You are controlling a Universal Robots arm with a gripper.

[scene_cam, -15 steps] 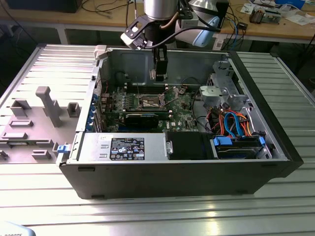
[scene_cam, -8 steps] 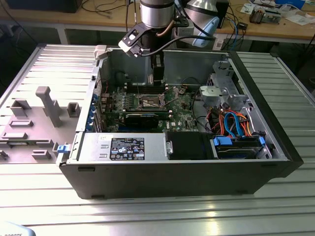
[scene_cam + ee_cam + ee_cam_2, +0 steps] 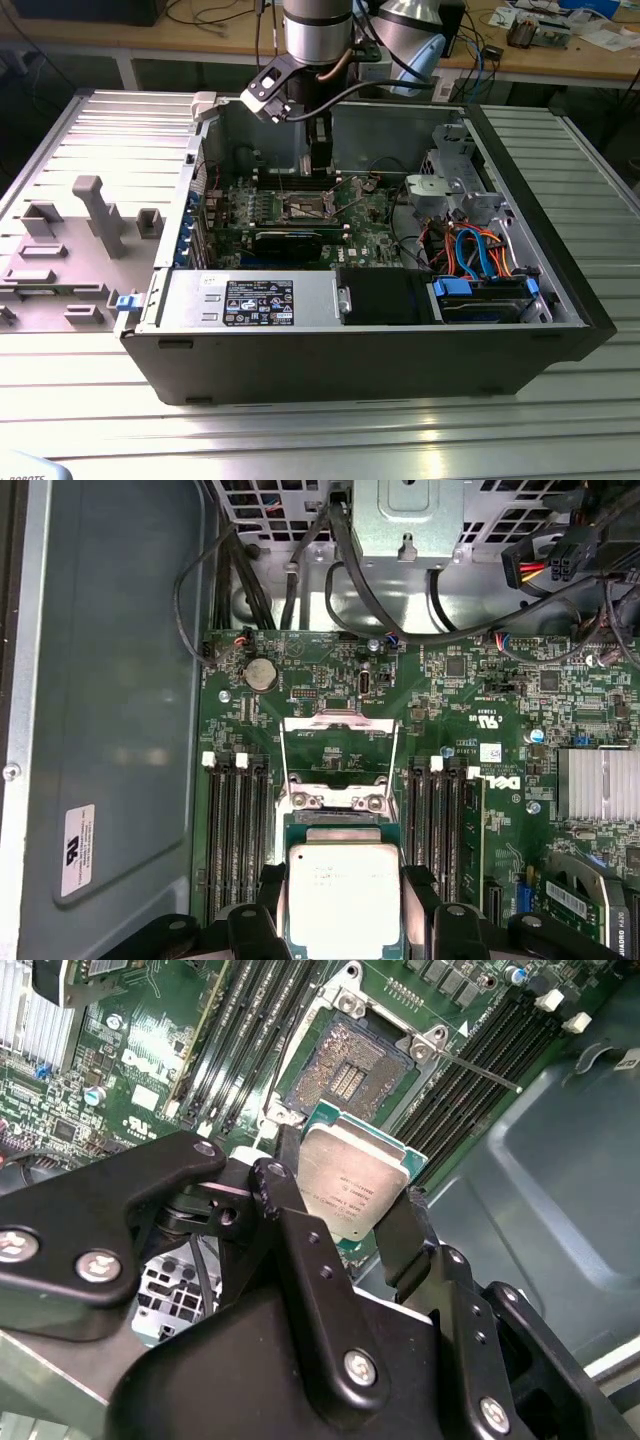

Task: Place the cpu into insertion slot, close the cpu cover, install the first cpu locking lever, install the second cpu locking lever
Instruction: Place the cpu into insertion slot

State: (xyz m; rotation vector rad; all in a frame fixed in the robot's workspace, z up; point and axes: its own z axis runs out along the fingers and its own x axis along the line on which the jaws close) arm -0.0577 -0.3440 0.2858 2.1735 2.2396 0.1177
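My gripper point(image 3: 350, 1178) is shut on the cpu point(image 3: 352, 1182), a flat grey-faced square chip on a green edge, pinched by its two sides between black fingers point(image 3: 398, 1228). In the second wrist view the chip hangs in the air just beside the insertion slot point(image 3: 345, 1068), whose dark centre lies bare inside its silver rim. In the first wrist view the cpu point(image 3: 340, 892) covers the near part of the socket, and the cpu cover point(image 3: 340, 725) stands raised beyond it. A thin lever rod point(image 3: 482, 1071) sticks out sideways. In the exterior view the gripper point(image 3: 318, 172) hovers over the slot point(image 3: 308, 208).
Black memory slots point(image 3: 235, 840) run on both sides of the socket. A finned heat sink point(image 3: 600, 780) and a black graphics card point(image 3: 290, 241) lie close by. Case walls point(image 3: 400, 125), drive cage point(image 3: 450, 185), orange and blue cables point(image 3: 480, 250) and power supply point(image 3: 250, 300) ring the board.
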